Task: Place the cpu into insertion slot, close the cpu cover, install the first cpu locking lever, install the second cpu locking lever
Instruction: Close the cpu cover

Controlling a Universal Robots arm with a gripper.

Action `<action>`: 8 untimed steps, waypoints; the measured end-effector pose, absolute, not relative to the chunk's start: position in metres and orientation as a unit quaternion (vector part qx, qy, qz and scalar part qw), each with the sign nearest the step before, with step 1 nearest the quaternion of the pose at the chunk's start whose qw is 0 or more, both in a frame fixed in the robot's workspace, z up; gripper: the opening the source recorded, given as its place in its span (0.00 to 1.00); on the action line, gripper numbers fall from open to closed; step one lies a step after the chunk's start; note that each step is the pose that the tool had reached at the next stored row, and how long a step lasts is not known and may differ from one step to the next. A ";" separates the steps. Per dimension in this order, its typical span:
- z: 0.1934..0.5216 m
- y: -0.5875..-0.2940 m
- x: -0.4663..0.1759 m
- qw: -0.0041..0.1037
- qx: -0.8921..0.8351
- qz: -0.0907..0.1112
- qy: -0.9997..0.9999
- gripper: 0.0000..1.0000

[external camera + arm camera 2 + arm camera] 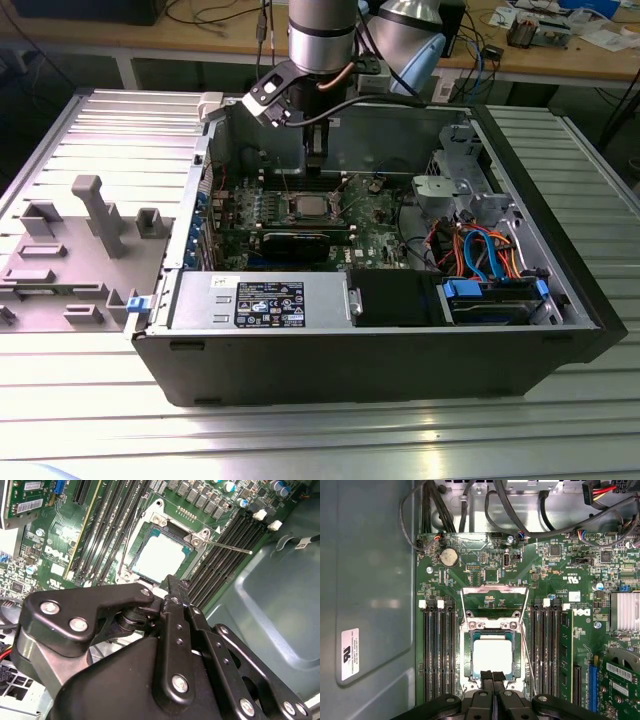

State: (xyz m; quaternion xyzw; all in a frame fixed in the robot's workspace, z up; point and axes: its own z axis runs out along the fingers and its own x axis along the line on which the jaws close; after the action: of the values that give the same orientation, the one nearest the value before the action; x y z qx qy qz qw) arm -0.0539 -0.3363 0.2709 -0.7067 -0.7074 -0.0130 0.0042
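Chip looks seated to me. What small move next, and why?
Probably shift the gripper toward the raised silvery metal frame cover to tip it down. The small square silver-topped cpu already lies in its socket, the cover stands open, and the thin wire lever sticks out unlatched.

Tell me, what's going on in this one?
A robot arm reaches into an open PC case. Its end effector hangs just over the motherboard socket and looks shut and empty. The cpu already sits in the socket. The cover looks raised open, and a thin lever sticks out beside the socket, so nothing seems locked yet.
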 end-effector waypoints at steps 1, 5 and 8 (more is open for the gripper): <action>0.271 -0.336 -0.054 0.004 -0.707 -0.013 -0.707 0.11; 0.272 -0.336 -0.054 0.004 -0.707 -0.013 -0.707 0.11; 0.272 -0.336 -0.054 0.004 -0.707 -0.013 -0.707 0.11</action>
State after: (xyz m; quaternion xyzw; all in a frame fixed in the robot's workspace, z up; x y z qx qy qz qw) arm -0.0540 -0.3363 0.2725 -0.7067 -0.7074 -0.0130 0.0042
